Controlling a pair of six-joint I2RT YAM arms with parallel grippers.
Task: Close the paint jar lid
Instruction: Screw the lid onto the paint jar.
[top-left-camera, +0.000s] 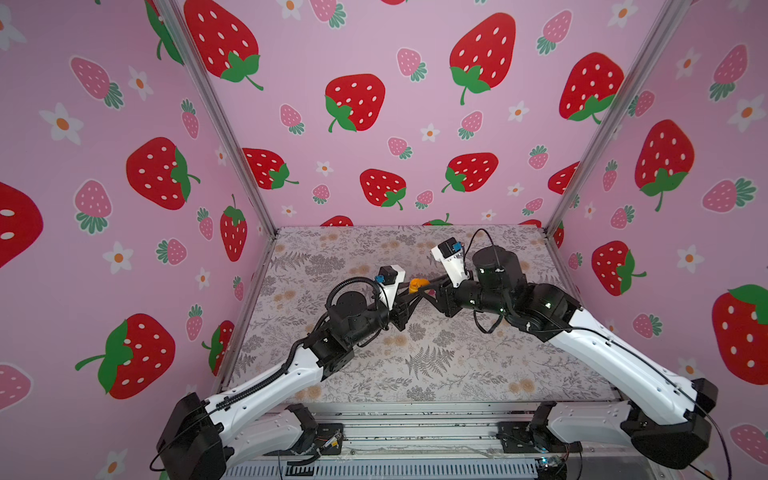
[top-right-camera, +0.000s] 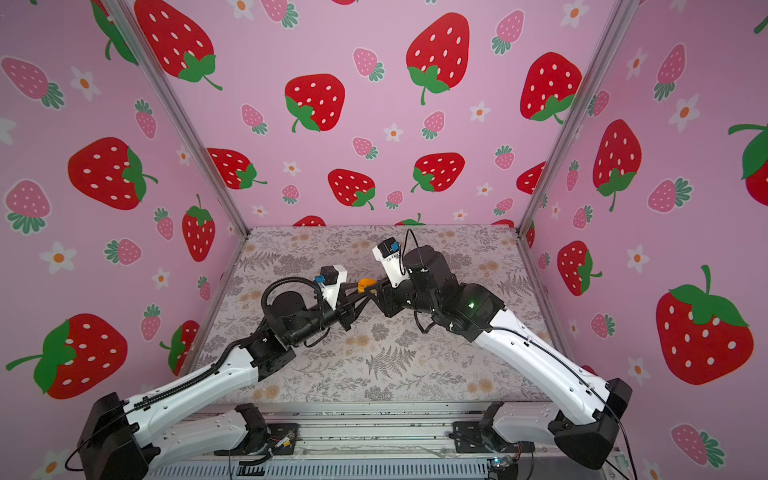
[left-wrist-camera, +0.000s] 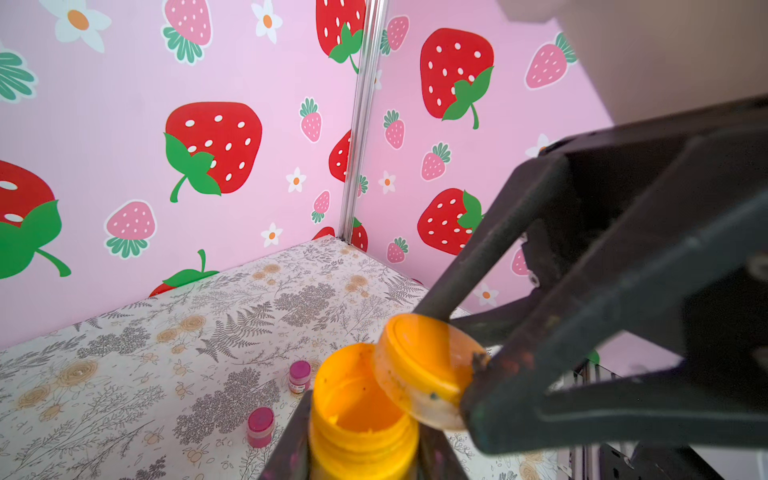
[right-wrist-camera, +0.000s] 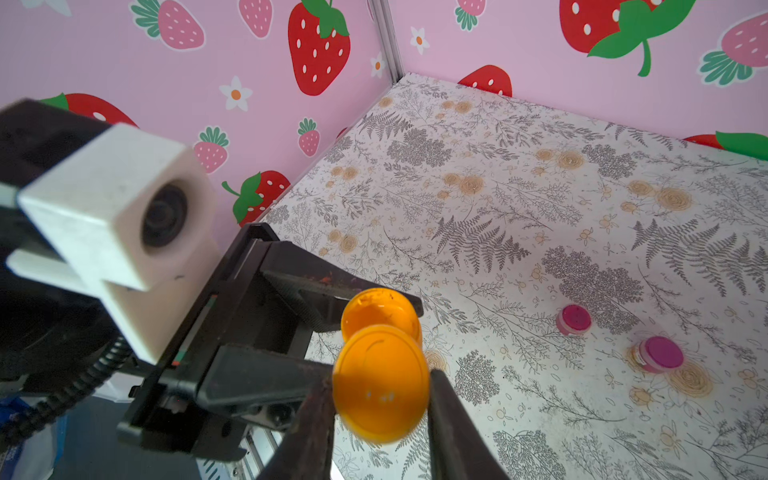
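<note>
Left jaws clamp the open orange paint jar (left-wrist-camera: 357, 399). Right jaws are opening around its lid (right-wrist-camera: 380, 382), tilted at the jar's rim.

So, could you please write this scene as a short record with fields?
left gripper: shut on the orange jar
right gripper: opening around the orange lid
orange jar: open, orange inside
orange lid: tilted at the jar's rim, not seated
pink jars: two, lids on, standing on the table
</note>
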